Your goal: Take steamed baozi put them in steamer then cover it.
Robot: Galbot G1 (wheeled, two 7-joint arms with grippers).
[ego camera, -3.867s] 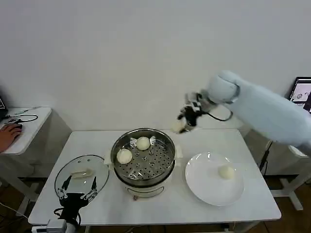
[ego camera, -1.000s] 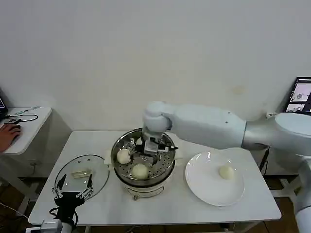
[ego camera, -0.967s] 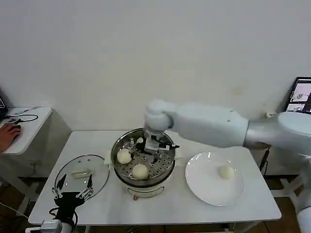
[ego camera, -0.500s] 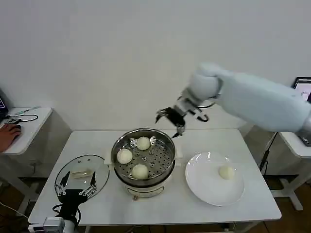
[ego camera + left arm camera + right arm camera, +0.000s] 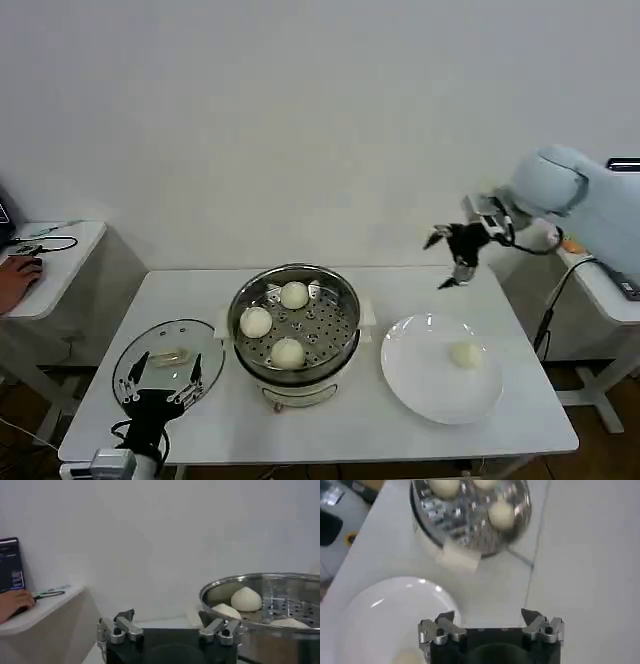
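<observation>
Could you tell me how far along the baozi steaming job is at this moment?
Three steamed baozi sit in the steamer. The right gripper hangs open and empty above the plate, where the fourth bun waits. The cover lies on the table beside the steamer, near the open left gripper.

White table [image 5: 330, 430] before me, white plate [image 5: 420, 395] on its right half, side desk [image 5: 50, 262] well left of the table, a person's hand [image 5: 12, 280] on that desk, black cable [image 5: 45, 243] beside the hand.
</observation>
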